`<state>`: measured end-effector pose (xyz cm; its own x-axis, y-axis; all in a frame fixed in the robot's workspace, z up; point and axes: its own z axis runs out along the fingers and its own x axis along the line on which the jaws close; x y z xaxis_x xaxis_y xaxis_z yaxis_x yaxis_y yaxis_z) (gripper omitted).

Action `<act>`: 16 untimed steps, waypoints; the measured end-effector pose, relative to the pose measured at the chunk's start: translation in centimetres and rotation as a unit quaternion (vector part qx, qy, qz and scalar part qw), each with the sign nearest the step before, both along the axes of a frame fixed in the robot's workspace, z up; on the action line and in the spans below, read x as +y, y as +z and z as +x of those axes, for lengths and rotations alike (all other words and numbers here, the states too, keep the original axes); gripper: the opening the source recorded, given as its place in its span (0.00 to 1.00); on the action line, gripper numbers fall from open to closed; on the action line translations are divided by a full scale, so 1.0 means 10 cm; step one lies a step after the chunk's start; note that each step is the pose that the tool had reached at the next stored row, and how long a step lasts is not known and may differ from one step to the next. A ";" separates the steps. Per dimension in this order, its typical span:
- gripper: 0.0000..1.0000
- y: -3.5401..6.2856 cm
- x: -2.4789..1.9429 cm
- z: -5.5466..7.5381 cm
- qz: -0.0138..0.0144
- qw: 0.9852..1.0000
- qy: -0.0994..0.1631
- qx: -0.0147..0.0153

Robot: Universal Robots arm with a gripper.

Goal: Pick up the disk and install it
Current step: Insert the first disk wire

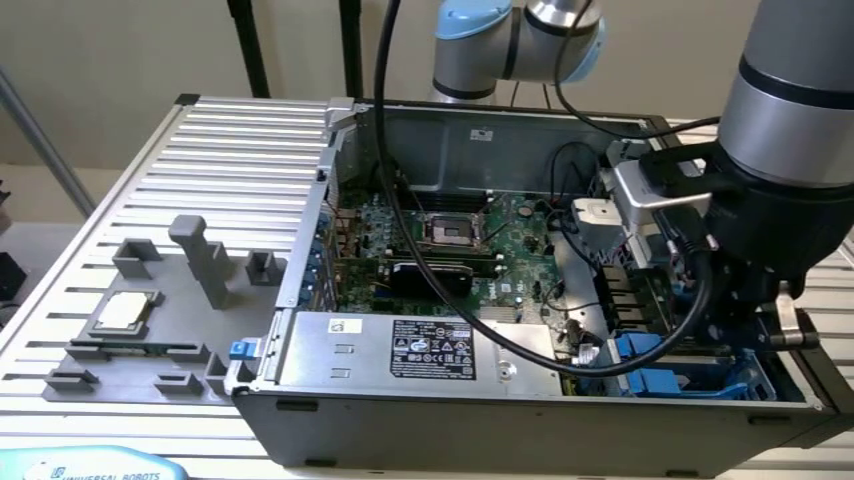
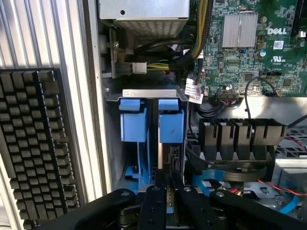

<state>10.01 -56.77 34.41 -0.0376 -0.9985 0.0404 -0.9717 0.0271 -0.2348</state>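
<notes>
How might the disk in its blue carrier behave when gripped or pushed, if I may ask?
The disk looks stiff: its metal edge runs straight from the gripper. Being metal, probably heavy for its size. Its blue carrier looks plastic, so may flex if pushed.

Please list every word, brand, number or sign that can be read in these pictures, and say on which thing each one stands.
"DELL": white print on the green motherboard, wrist view.
"UNIVERSAL ROBOTS": on the light blue part at the exterior view's lower left edge; partly cut off.
Black-and-white label on the grey metal box: too small to read.
White tag on the cables, wrist view: too blurred to read.
</notes>
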 end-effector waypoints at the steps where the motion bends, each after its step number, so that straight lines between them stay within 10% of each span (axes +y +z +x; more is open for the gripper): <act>1: 0.16 -0.003 0.016 0.00 -0.002 1.000 0.000 0.000; 16: 0.16 -0.065 0.090 0.00 -0.021 1.000 0.000 -0.005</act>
<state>10.01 -55.88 33.77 -0.0382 -0.9959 0.0818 -0.9692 0.0170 -0.2457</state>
